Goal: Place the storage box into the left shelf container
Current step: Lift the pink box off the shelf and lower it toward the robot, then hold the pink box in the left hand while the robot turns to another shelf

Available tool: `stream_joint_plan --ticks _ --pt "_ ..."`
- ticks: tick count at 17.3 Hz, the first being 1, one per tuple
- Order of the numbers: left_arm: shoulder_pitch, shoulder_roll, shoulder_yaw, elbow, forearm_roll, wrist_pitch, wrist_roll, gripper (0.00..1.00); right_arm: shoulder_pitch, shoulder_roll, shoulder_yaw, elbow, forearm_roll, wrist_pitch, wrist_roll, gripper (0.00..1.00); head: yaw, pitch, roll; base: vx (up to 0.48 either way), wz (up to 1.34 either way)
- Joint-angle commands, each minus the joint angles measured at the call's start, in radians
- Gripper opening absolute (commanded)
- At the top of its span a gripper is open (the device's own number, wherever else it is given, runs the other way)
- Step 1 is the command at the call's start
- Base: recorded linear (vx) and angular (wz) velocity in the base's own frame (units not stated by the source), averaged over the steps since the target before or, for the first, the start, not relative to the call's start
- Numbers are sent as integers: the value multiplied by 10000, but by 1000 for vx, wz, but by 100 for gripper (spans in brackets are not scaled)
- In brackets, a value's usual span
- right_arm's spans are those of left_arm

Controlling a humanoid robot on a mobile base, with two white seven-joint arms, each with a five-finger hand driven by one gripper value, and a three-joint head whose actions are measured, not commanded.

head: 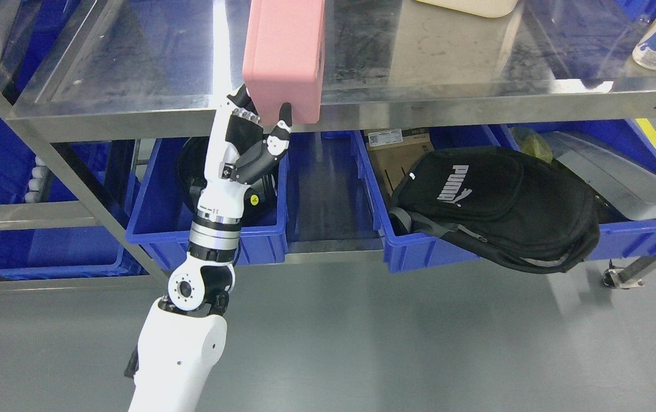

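Fingers grip pink box — top cropped out.

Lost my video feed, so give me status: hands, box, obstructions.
Left hand shut on pink storage box, held at steel tabletop edge. Right hand not in view. Left blue container below already holds a dark item.
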Motion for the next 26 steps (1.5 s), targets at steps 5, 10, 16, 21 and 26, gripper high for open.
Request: stream_joint_plan --ticks 5,10,16,21,26 --pt "1610 175 1918 -2065 91 -58 -36 2 90 -175 -46 -175 15 -2 -6 100 0 0 0 -168 -11" --pt "2575 175 2026 -2065 106 293 -21 2 90 -175 -46 -175 15 -2 -6 100 0 0 0 -83 97" --pt "3084 175 2439 -2065 398 2058 347 2 90 -175 -46 -175 15 -2 -6 100 0 0 0 -6 12" --pt "3099 175 2869 -2065 413 1936 11 3 90 -175 -46 -175 15 -2 -6 100 0 0 0 16 -16" --pt "3329 175 2900 -2065 413 1829 -420 3 90 -175 -46 -175 15 -2 -6 100 0 0 0 17 125"
